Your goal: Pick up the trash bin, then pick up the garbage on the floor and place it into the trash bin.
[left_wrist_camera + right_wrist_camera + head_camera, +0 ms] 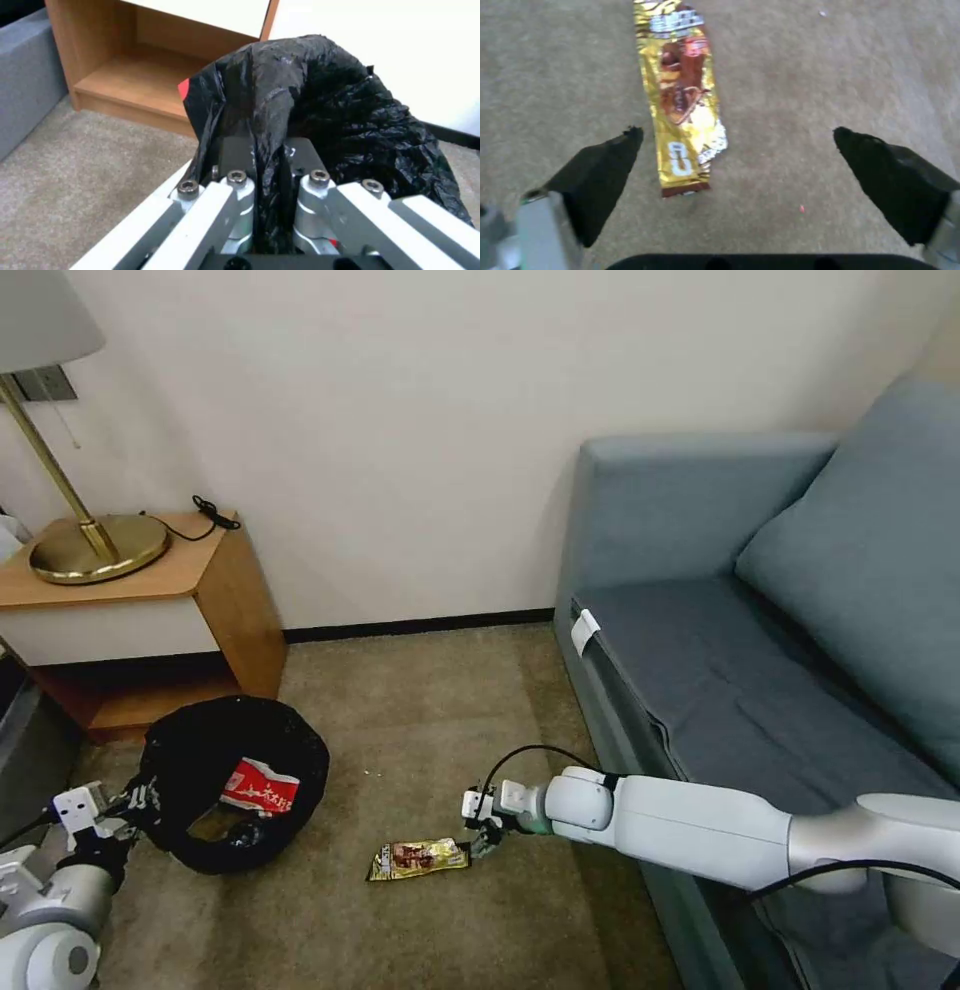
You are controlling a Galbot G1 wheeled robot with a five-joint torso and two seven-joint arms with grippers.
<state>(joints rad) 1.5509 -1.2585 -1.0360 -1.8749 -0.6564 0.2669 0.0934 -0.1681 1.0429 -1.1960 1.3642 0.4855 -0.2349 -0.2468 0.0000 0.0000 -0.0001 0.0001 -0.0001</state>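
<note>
The right gripper hangs low over the carpet with its two black fingers spread wide, nothing between them but the near end of the gold-brown snack wrapper. That wrapper lies flat on the floor, its closest edge just inside the gap and nearer one finger than the other, the rest of it running straight out ahead of the fingertips. In the head view the same gripper sits at the wrapper's end, the white arm reaching in along the front of the grey sofa. Farther off, past the wrapper, the left gripper is pinched tight on the rim of the trash bin, a fold of its black bag squeezed between the fingers. A red-and-white carton lies inside the bin. Beyond the bin stands a wooden side table carrying a brass lamp.
</note>
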